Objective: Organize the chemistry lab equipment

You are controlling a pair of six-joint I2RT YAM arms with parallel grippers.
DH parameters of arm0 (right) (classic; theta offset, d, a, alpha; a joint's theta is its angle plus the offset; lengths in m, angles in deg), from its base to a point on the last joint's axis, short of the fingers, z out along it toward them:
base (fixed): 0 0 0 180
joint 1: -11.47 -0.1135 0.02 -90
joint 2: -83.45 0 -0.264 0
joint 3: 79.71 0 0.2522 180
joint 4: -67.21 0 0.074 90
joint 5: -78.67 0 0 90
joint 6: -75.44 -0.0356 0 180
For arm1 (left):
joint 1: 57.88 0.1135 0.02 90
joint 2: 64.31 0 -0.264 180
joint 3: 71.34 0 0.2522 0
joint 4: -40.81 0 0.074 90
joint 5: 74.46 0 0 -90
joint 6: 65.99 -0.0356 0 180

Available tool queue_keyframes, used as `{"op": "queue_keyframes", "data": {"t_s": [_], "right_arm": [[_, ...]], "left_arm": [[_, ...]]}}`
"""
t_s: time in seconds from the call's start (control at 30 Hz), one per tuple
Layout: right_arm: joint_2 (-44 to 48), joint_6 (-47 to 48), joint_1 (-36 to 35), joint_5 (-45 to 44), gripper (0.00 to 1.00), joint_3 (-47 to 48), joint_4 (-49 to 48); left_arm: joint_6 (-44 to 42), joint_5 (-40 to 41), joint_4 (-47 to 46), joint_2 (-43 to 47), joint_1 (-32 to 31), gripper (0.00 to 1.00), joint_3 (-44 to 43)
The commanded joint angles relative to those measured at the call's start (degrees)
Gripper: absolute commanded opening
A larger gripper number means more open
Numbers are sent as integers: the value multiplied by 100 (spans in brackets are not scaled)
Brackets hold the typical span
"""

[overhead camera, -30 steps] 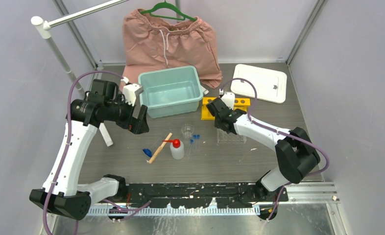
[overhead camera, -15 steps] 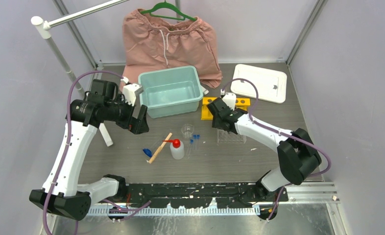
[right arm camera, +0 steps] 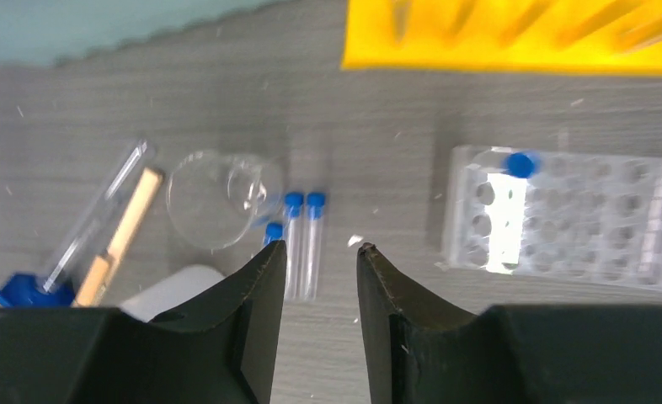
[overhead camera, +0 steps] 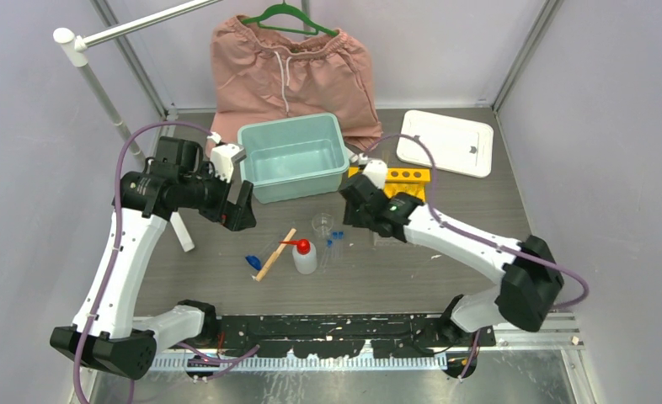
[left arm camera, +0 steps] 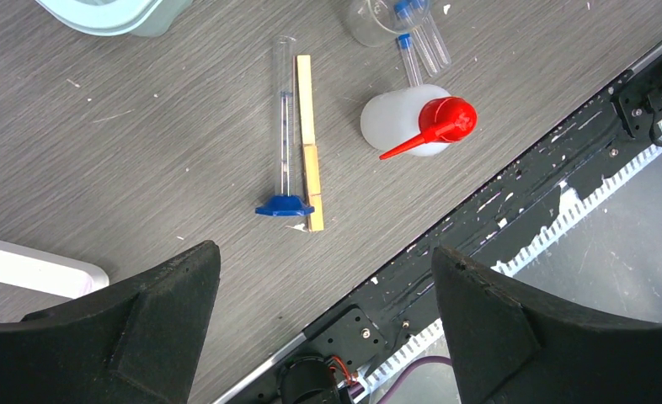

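We see our left gripper (left arm camera: 323, 261) spread wide and empty above the stick (left arm camera: 306, 101) and squeeze bottle (left arm camera: 399, 122). Our right gripper (right arm camera: 317, 252), narrowly parted and empty, hovers over three capped tubes (right arm camera: 304, 240) lying beside the beaker (right arm camera: 214, 198) on the tabletop (right arm camera: 395, 118), near the clear rack (right arm camera: 563, 223)

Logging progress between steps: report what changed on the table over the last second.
The right gripper swung left, off the clear rack, and now hovers over the loose blue-capped tubes, holding nothing. The left gripper, squeeze bottle, wooden stick and beaker stayed put.
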Motion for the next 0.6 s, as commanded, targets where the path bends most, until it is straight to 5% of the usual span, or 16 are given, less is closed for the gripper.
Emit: {"op": "queue_keyframes", "data": {"t_s": [0.0,0.57], "right_arm": [[-748,-468,-300,589,41,87,-233],[-2040,-681,-287,746,35,58,-816]], "left_arm": [[-36,29,-73,33,1,96,-233],[-99,41,29,16,1,96,-355]]}}
